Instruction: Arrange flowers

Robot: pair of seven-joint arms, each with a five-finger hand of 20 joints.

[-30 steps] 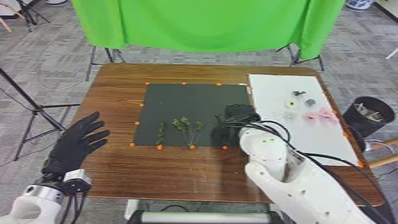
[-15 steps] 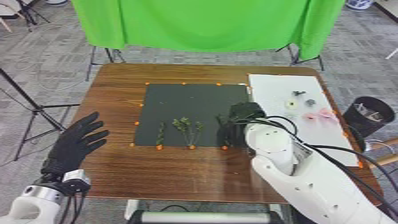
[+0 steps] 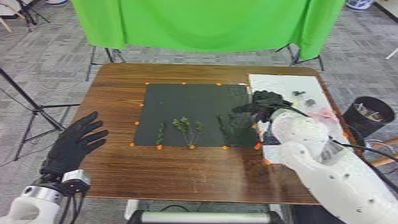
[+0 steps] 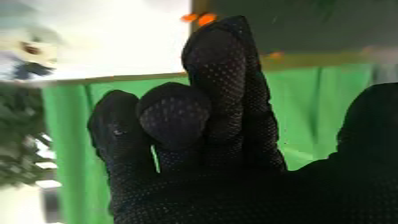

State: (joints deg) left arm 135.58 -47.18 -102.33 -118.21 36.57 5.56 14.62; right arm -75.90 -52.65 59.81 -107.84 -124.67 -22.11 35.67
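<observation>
Spray (image 3: 186, 129) lies on the mat (image 3: 182, 100), foot at the near edge, tips toward the far edge. Sprig (image 3: 161, 134) is to its left, dark stem (image 3: 228, 129) to its right, toward the near right corner. Reads as greenery laid, blooms left to do: early, maybe a third in.

Long axes: spray runs near edge to far edge, forking at the far end. Sprig is about parallel. Dark stem runs roughly the same way, can't tell its tip from its foot.

Board (image 3: 275, 82) along the bench's (image 3: 178, 172) right edge carries the rest: dark bloom (image 3: 298, 93), grey bloom (image 3: 310, 102), pink bloom (image 3: 329, 120), plus a cream bloom (image 4: 34, 49) in the right wrist view.

Right hand (image 3: 268, 102) is over the mat/board seam. Fingers mostly extended and close together, one bent, thumb apart, no pinch that I can see. Likely next: pick a bloom; petals could crush.

Left hand (image 3: 75, 145) is off the mat's left edge, fingers spread, holding nothing.
</observation>
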